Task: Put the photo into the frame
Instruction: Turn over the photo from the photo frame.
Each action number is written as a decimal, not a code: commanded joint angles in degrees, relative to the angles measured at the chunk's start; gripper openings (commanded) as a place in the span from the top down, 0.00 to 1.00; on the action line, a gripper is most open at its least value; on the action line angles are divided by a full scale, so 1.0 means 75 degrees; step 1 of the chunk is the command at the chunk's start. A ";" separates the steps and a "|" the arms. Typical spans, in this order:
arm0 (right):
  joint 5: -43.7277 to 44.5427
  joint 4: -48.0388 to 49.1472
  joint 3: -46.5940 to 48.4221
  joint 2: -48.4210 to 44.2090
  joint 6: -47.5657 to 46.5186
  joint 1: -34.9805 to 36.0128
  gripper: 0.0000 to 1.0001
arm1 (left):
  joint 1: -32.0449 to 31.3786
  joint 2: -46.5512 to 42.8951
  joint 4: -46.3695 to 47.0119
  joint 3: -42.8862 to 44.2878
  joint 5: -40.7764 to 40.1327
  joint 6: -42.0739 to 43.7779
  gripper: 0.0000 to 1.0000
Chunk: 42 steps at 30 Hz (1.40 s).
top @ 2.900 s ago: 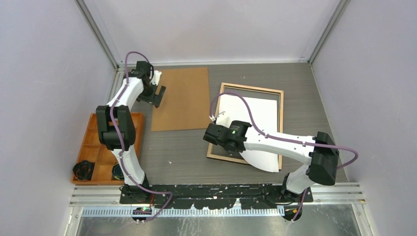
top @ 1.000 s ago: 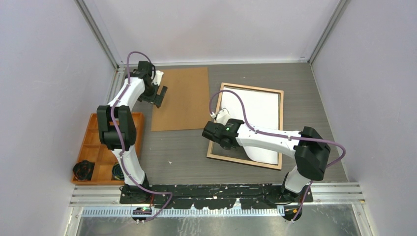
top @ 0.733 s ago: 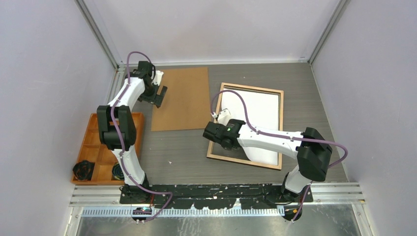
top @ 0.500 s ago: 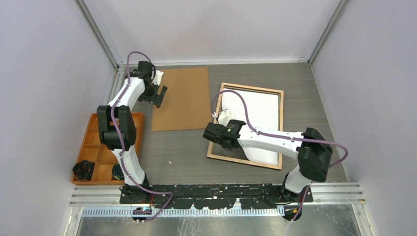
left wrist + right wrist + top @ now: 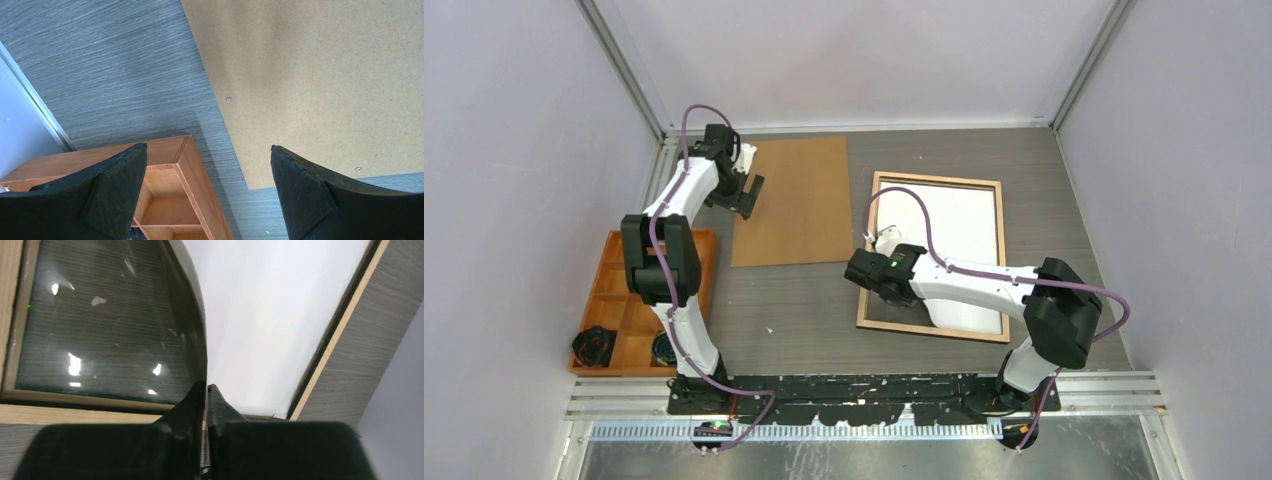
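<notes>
One thin-railed, wood-coloured frame (image 5: 936, 181) lies back-up on the grey wood-grain worktop (image 5: 804, 300), right of centre; the photo (image 5: 959, 230), white side up, lies inside it. Orange compartmented tray (image 5: 614, 300), left: dark items (image 5: 596, 345) in two near cells. Left wrist: left tool (image 5: 207, 146) spread wide over the corner of a flat brown board (image 5: 310, 75). Right wrist: right tool (image 5: 206, 388) pinched on the photo's upcurled edge, beside a glossy pane (image 5: 100, 315).

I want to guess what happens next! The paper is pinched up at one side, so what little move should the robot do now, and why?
Probably lower the right pincer and ease the photo toward the uncovered side of the frame. Its pinched edge curls up, and bare glass shows beside it, so the photo is not lying flat inside yet.
</notes>
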 commanded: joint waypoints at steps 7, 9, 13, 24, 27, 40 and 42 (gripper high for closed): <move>-0.0889 0.0573 0.0068 -0.0197 -0.0450 -0.0002 0.12 | -0.0015 -0.0296 -0.0016 0.0253 -0.0020 0.0026 0.05; -0.1073 0.0682 0.0073 -0.0273 -0.0534 -0.0005 0.01 | -0.0019 -0.0286 -0.0004 0.0240 -0.0020 0.0032 0.05; -0.1604 0.0896 0.0082 -0.0432 -0.0758 -0.0026 0.00 | -0.0014 -0.0284 -0.0002 0.0218 -0.0020 0.0052 0.05; -0.4091 0.1341 -0.0134 -0.1556 -0.1331 -0.0649 0.00 | -0.0018 -0.0188 -0.0268 0.0434 -0.0022 0.0199 0.04; -0.4495 0.1490 -0.0060 -0.1856 -0.1296 -0.0985 0.00 | -0.0012 -0.0162 -0.0329 0.0513 0.0052 0.0158 0.04; -0.5590 0.3715 0.2992 0.0922 -0.0307 -0.2320 0.00 | 0.0298 0.0761 -0.0519 0.1688 -0.1269 0.0209 0.08; -0.5431 0.3668 0.3973 0.1890 -0.0284 -0.2465 0.00 | 0.0444 0.1044 -0.0501 0.1948 -0.1565 0.0298 0.09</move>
